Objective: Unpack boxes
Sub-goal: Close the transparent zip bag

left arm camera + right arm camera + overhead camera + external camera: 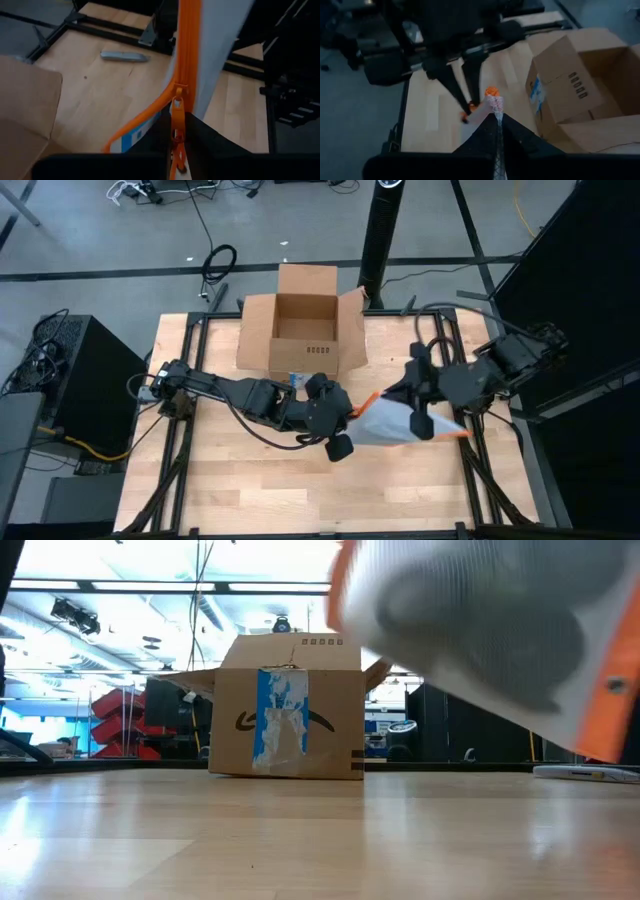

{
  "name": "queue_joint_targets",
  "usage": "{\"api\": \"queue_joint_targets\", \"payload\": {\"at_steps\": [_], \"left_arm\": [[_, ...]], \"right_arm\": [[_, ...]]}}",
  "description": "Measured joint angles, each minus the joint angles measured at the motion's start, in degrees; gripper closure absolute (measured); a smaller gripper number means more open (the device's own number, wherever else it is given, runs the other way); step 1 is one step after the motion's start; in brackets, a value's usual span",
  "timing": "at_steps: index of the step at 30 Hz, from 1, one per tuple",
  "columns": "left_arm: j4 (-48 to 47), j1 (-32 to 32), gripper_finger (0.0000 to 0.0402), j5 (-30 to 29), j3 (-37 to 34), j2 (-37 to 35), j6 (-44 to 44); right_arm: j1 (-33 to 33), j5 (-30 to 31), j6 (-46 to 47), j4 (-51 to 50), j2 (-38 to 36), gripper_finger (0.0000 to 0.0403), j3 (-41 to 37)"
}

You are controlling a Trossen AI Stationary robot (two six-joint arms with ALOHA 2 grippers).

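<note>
From above, the open box [303, 330] sits at the worktop's [250, 490] far edge while both tools hold the pouch [395, 423] aloft. The low view adds the box's blue-and-white label [282, 720]. The left tool [176, 145] pinches the pouch's orange zipper pull [176, 106]; the right tool [498, 131] pinches its mesh corner.

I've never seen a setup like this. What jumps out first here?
Two dark robot arms meet over the middle of the wooden table, holding a pale pouch with an orange edge in the air between them: the left gripper pinches the orange zipper end, the right gripper a corner close by. Behind them, at the table's far edge, stands a brown cardboard box with its flaps open.
</note>
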Motion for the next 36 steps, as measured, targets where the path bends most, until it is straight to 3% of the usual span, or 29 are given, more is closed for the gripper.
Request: {"api": "queue_joint_targets", "payload": {"at_steps": [21,25,36], "left_arm": [[-32.8,-4.2,0.0382,-2.9,0.0,-0.2,-16.3],[-41.7,-6.1,0.0382,-0.6,-0.3,-0.4,-21.6],[-37.0,-8.2,0.04,0.5,-1.2,-1.9,-26.8]], "right_arm": [[0.2,3.4,-4.4,-1.9,-10.9,0.0403,0.1],[0.2,5.8,-2.5,-5.9,-11.7,0.0402,0.3],[0.1,4.9,-5.3,-5.1,-9.8,0.0399,-1.0]]}}
